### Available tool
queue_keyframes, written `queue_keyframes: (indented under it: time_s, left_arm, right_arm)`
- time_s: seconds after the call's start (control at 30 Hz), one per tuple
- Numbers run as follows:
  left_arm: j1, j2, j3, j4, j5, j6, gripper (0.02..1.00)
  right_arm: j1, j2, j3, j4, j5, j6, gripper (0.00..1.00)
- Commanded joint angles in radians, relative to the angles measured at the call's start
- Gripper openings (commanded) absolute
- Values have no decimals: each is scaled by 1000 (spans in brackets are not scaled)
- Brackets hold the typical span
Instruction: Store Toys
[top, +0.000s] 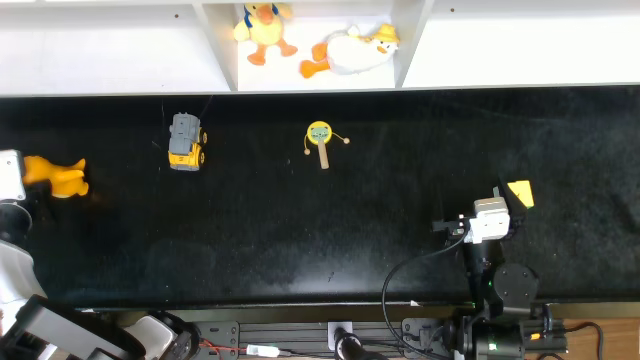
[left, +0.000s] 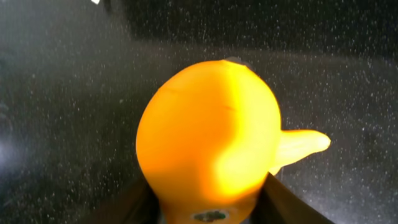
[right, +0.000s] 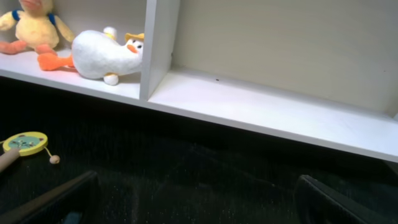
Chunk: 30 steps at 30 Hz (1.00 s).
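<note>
Care is needed: orange toy (left: 208, 155), clamped in left gripper (left: 209, 213), should be lifted level to the shelf (top: 110, 45); right gripper (right: 199, 202) is spread apart.

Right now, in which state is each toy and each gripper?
orange rubber toy: gripped by left gripper
right gripper: open, empty
toy truck: upright on table
rattle drum: lying flat on table
yellow plush duck: stored in middle shelf compartment
white plush duck: stored, on its side
</note>
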Motion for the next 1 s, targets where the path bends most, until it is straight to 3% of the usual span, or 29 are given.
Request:
queue_keyframes:
  time_s: [0.03,0.3,0.47,0.63,0.8,1.0]
  left_arm:
    - [-18,5,18,4,22,14,314]
    - [-31,-72,23,-63,21,-101,102]
    - [-32,-100,82,-172,18,-147,45]
    - [-36,-96,195,-271,15,-192,36]
    - [-63,-47,331,-329,-107,-293,36]
    - [-167,10,481,-388,-171,-301,36]
  right_arm:
    - [-1,-6,2,5,1,1,996]
    - [-1,-6,2,5,1,1,993]
    - [-1,-6,2,5,1,1,993]
    - [-1,-6,2,5,1,1,996]
    - [-1,-6,2,5,1,1,996]
    - [-1,-6,2,5,1,1,996]
